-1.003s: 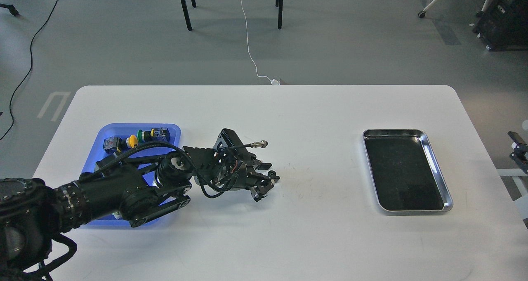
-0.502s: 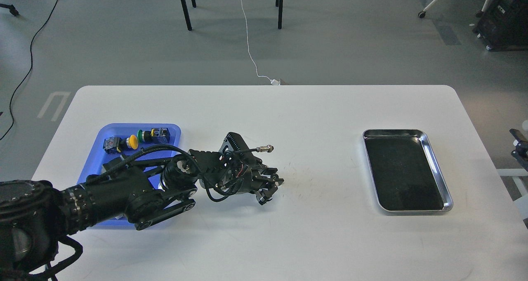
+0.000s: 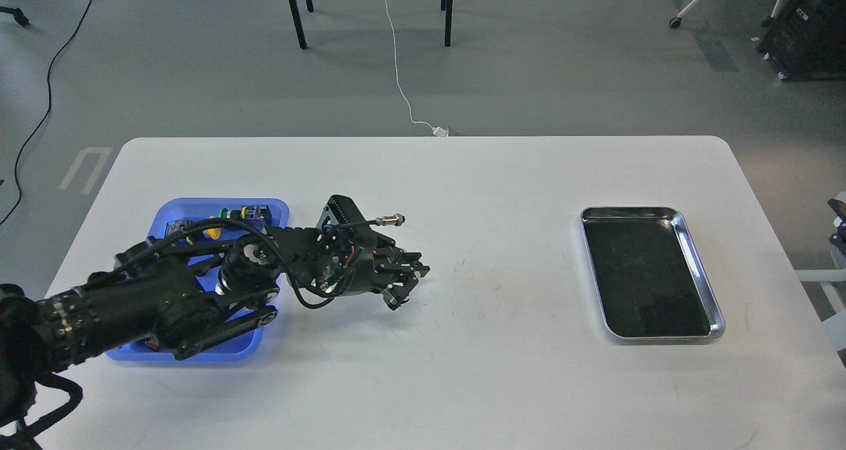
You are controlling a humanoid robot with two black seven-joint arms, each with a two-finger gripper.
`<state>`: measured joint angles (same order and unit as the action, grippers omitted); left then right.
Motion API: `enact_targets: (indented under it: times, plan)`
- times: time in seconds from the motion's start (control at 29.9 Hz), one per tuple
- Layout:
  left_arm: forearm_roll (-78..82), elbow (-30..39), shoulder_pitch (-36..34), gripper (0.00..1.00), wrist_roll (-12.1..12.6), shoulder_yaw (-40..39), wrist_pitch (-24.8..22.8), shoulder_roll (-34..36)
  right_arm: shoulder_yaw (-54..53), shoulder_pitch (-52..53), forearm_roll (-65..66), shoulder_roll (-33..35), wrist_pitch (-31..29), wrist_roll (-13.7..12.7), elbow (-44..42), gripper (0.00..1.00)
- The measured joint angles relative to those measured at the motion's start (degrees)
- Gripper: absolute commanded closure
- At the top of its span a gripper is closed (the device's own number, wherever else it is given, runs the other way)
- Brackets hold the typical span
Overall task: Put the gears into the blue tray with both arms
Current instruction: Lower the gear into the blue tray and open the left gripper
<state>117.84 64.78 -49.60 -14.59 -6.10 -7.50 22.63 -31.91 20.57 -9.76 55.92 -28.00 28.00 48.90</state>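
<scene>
The blue tray (image 3: 281,207) lies at the table's left, mostly covered by my left arm, which reaches across it to the right. My left gripper (image 3: 408,285) hangs just above the white table, a short way right of the tray. Its fingers are drawn close together on a gear, a tiny dark piece that barely shows against the black fingertips. No other gear shows on the table. Only a dark sliver (image 3: 838,222) shows at the right edge, where my right arm enters; its gripper is out of view.
Colourful push-button switches (image 3: 221,224) sit at the far end of the blue tray. A shiny silver tray (image 3: 661,336) with a dark bottom lies at the right. A cable plug (image 3: 395,219) sticks out above my left wrist.
The left gripper's fingers closed where a small dark disc lay, then the arm pulled back left towards the blue tray. The dark part at the right edge slid further out.
</scene>
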Motion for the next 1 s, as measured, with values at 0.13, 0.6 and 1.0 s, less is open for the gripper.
enact_targets:
  times: [0.13, 0.6, 1.0]
  plan:
    - [-1.8, 8.1, 0.6, 0.84, -0.3, -1.8, 0.3, 13.4, -0.4, 0.0, 0.0, 0.0, 0.0, 0.0, 0.1, 0.03]
    - [-4.7, 8.2, 10.3, 0.77, -3.6, -1.7, 6.3, 31.3, -1.1, 0.0, 0.0, -0.1, 0.0, 0.0, 0.1, 0.03]
    - [-5.8, 3.8, 11.8, 0.2, -3.8, -2.2, 6.6, 27.5, -1.1, -0.1, 0.0, 0.8, 0.0, 0.0, 0.0, 0.03]
